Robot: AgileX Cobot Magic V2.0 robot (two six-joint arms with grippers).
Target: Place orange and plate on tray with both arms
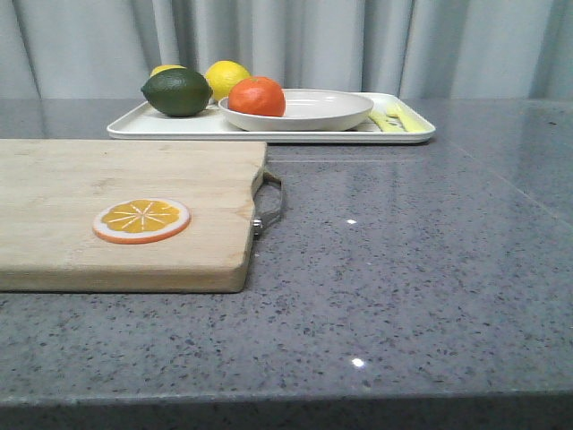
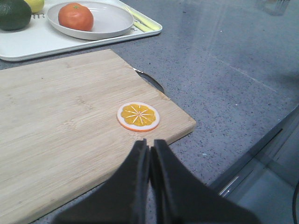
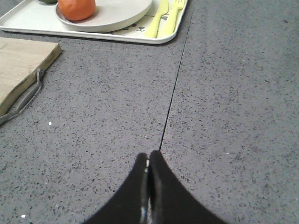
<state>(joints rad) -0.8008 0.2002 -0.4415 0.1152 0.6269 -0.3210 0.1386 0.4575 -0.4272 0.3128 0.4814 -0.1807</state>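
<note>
The orange [image 1: 257, 97] lies in the off-white plate [image 1: 322, 112], and the plate rests on the white tray [image 1: 179, 128] at the back of the table. Both wrist views show them too: orange [image 2: 75, 17] in plate [image 2: 112, 21] on tray [image 2: 28, 44], and orange [image 3: 76, 8] in plate [image 3: 119, 14] on tray [image 3: 32, 21]. My left gripper [image 2: 150, 145] is shut and empty, above the near edge of the cutting board. My right gripper [image 3: 148, 157] is shut and empty over bare grey table, well short of the tray. Neither arm shows in the front view.
A wooden cutting board [image 1: 107, 210] with a metal handle [image 1: 271, 202] fills the left front and carries a flat orange slice [image 1: 141, 220]. A dark green avocado [image 1: 177, 92] and a yellow lemon [image 1: 226, 77] sit on the tray's left end. Yellow cutlery lies on its right end.
</note>
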